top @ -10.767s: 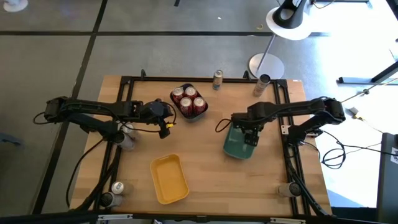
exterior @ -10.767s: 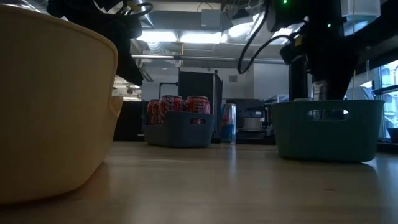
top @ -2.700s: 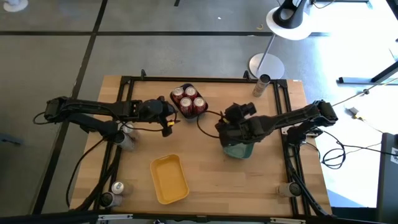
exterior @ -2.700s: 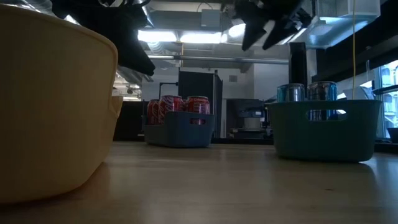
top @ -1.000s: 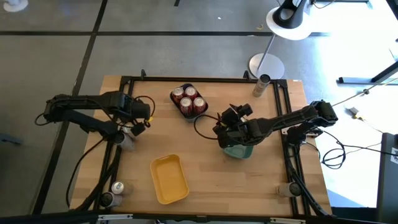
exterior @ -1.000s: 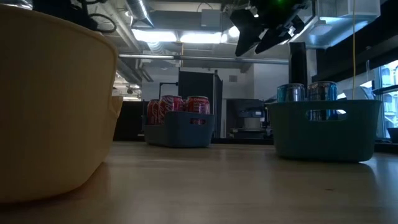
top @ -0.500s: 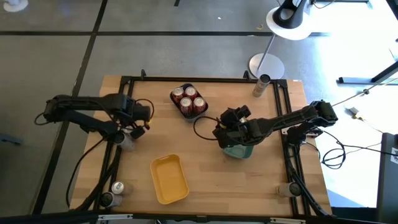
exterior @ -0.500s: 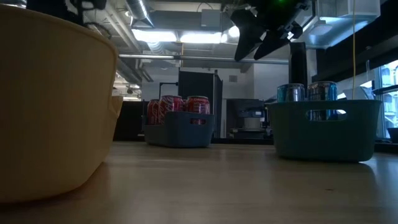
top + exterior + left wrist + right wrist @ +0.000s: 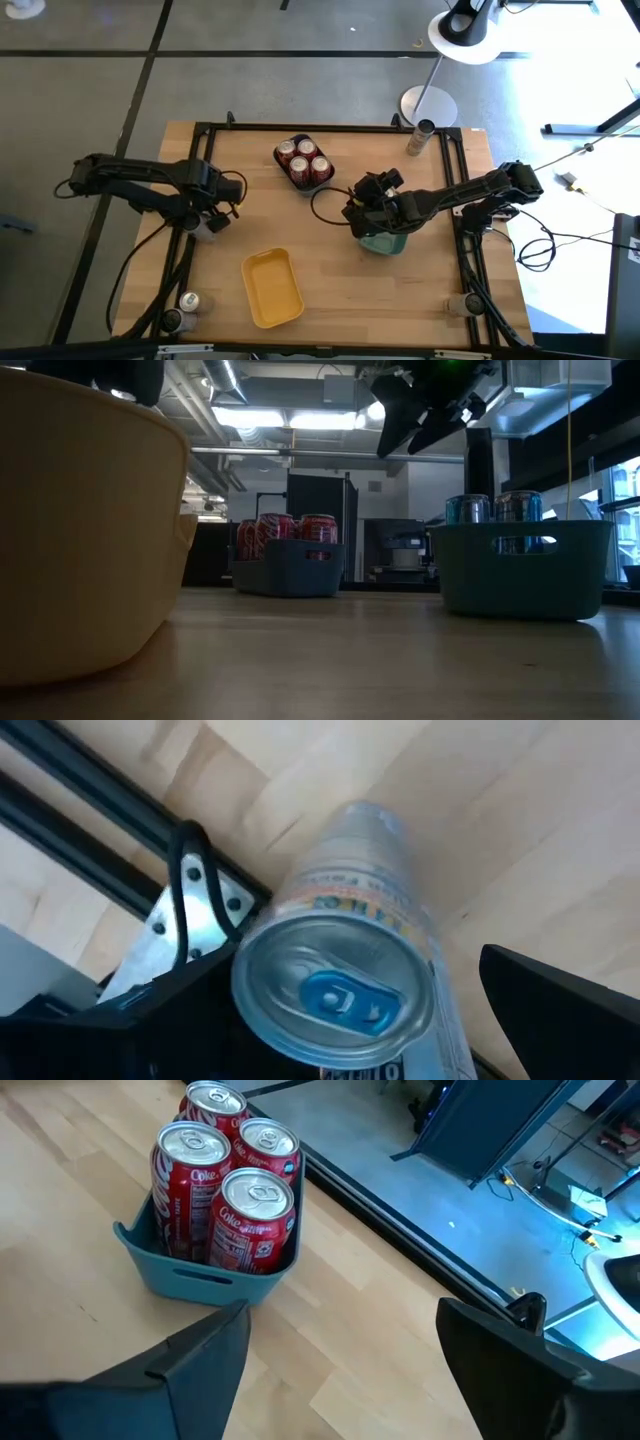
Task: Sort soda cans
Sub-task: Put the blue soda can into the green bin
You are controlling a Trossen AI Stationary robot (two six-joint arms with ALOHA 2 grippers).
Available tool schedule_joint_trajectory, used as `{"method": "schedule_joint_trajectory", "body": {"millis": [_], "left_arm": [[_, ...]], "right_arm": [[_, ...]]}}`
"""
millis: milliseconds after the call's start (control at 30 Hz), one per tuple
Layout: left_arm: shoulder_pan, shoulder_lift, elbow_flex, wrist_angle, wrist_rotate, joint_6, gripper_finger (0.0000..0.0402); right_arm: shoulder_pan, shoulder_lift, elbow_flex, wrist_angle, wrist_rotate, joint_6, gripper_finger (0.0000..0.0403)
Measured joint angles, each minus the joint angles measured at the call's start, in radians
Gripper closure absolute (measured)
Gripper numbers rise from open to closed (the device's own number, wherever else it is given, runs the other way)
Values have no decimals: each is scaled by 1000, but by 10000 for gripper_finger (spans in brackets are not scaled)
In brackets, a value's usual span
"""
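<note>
Mostly hidden under the right gripper (image 9: pixel 352 207) – jaws wide, empty – sits the teal tray (image 9: pixel 382 243).

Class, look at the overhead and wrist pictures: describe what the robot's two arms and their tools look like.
Both arms are dark, slim and jointed, with black cables looping alongside. The left tool carries a small yellow marking; its fingers are flat, black and wedge-shaped. The right tool is a bulkier black head; its fingers are broad dark plates.
</note>
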State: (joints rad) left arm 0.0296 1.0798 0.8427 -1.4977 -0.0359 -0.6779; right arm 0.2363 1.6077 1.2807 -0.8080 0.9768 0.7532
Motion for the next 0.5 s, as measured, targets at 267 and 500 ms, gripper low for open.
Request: {"method": "schedule_joint_trajectory", "body": {"millis": [267,500], "left_arm": [[0,0,-7,3,4,24,58],[0,0,-6,24,3,81,164]], "right_arm": [[0,0,0,0,-2,0,84],[26,0,0,-4,-50,1,84]]}}
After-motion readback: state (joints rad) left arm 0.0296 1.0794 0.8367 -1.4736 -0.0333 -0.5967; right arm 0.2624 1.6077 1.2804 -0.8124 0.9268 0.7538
